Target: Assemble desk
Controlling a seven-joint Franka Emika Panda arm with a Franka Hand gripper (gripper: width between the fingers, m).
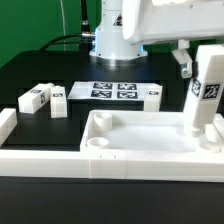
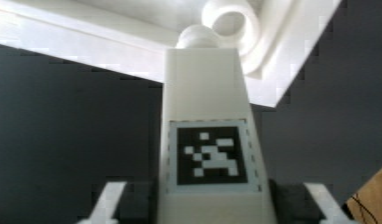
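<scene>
— What is the work laid out on?

— A flat black tabletop (image 1: 30,75). A green backdrop (image 1: 25,25) stands behind it on the exterior view's left, and the white arm base with a blue ring (image 1: 112,38) is at the back. The thin flat white marker board (image 1: 113,91) lies mid-table, and a white border rail (image 1: 8,125) sits at the exterior view's left edge.

— And the desk?

— The large white plastic tray-like desk top with a raised rim (image 1: 150,160) is nearest the camera. Short square white tag-marked legs lie loose behind it. The first loose leg (image 1: 35,97) and second loose leg (image 1: 58,101) are side by side on the exterior view's left. The third loose leg (image 1: 152,95) is just beside the marker board.

— The tool?

— The two-finger gripper (image 2: 213,190) has a finger on each side of the upright fourth leg (image 1: 205,95) and clasps it. It holds the leg at the tray's corner on the exterior view's right. In the wrist view the leg's rounded end is still off to the side of a round corner socket (image 2: 223,18). It is not seated yet.
</scene>
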